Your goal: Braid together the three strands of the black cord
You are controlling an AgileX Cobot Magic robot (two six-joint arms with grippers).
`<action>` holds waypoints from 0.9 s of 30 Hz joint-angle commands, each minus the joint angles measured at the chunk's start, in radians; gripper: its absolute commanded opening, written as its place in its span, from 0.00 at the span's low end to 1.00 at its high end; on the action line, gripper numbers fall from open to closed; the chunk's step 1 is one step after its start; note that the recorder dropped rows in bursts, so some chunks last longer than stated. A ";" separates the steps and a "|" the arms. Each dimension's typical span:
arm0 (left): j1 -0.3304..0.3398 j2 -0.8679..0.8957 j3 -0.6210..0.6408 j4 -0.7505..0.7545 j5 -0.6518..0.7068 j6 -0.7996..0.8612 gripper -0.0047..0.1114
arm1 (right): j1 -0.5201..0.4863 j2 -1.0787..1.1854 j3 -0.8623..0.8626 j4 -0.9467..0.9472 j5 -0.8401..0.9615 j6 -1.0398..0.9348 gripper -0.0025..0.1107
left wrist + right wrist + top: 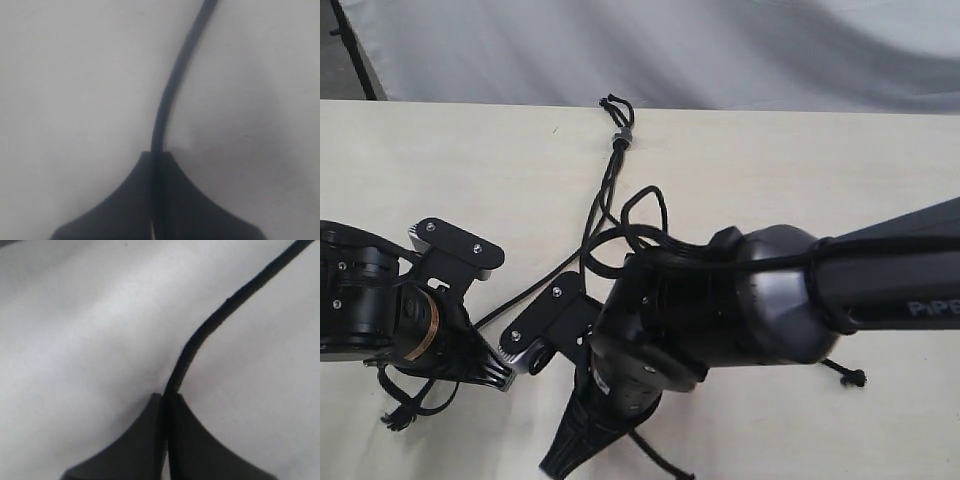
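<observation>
The black cord lies on the pale table, bound at the far end by a small grey band (621,137) with short loops (613,103). Its three strands (592,215) run toward the arms, and two pass under the right arm. My left gripper (480,355) (157,155) is shut on one strand (167,95), which leaves its tips and curves away over the table. My right gripper (560,462) (167,396) is shut on another strand (215,322). A knotted tip (853,377) lies beyond the right arm.
The right arm (880,280) reaches across the table's middle and hides much of the cord. Its own black cables (645,215) loop above the wrist. A grey cloth backdrop (720,50) hangs behind the table's far edge.
</observation>
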 commanded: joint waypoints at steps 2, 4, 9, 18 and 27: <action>0.005 0.000 0.007 0.003 0.009 -0.010 0.04 | -0.053 -0.101 -0.019 -0.263 0.165 0.095 0.03; 0.005 0.000 0.007 0.003 0.014 -0.010 0.04 | -0.104 -0.131 -0.019 -0.356 0.199 0.149 0.03; 0.005 0.000 0.007 0.003 0.025 -0.010 0.04 | -0.287 -0.141 -0.019 -0.445 0.168 0.167 0.03; 0.005 0.000 0.007 0.003 0.025 -0.010 0.04 | -0.517 -0.044 -0.019 -0.425 -0.024 0.163 0.03; 0.005 0.000 0.007 0.003 0.025 -0.010 0.04 | -0.548 0.093 -0.019 -0.414 -0.025 0.147 0.03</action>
